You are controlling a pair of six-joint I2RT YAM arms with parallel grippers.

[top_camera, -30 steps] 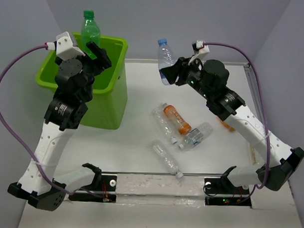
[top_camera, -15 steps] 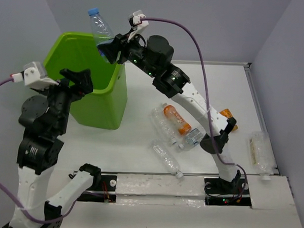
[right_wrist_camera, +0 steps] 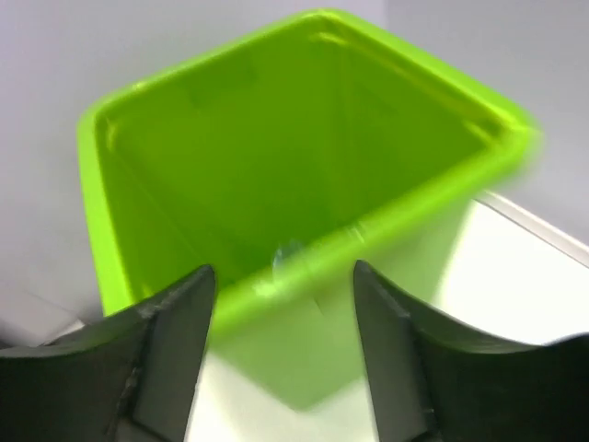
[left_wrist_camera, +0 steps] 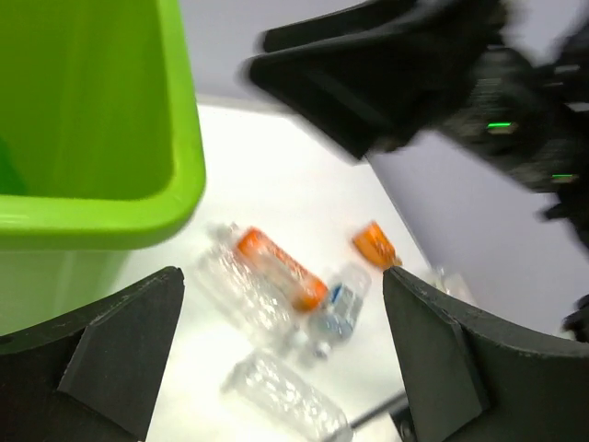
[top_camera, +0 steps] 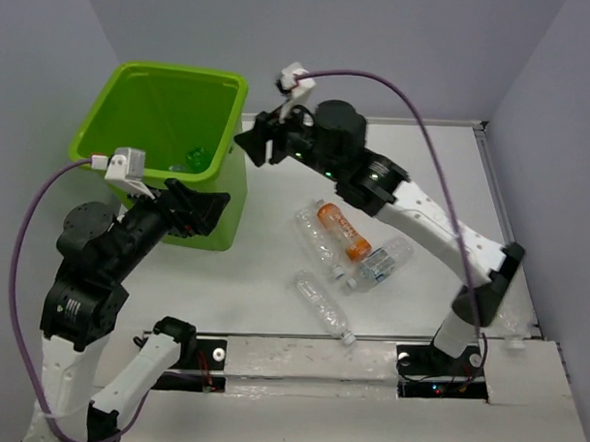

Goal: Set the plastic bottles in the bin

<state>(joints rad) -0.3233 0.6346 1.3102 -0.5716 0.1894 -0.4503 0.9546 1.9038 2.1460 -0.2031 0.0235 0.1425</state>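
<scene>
Plastic bottles (top_camera: 344, 232) lie on the table (top_camera: 274, 271), well apart from both open, empty jaws.

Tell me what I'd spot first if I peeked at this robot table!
The big lime-green bin at the far left of the table grabs the eye first, with the right gripper open close by its right rim. Next comes the orange bottle lying among clear bottles in the middle of the table. The left gripper is open by the bin's near corner.
</scene>
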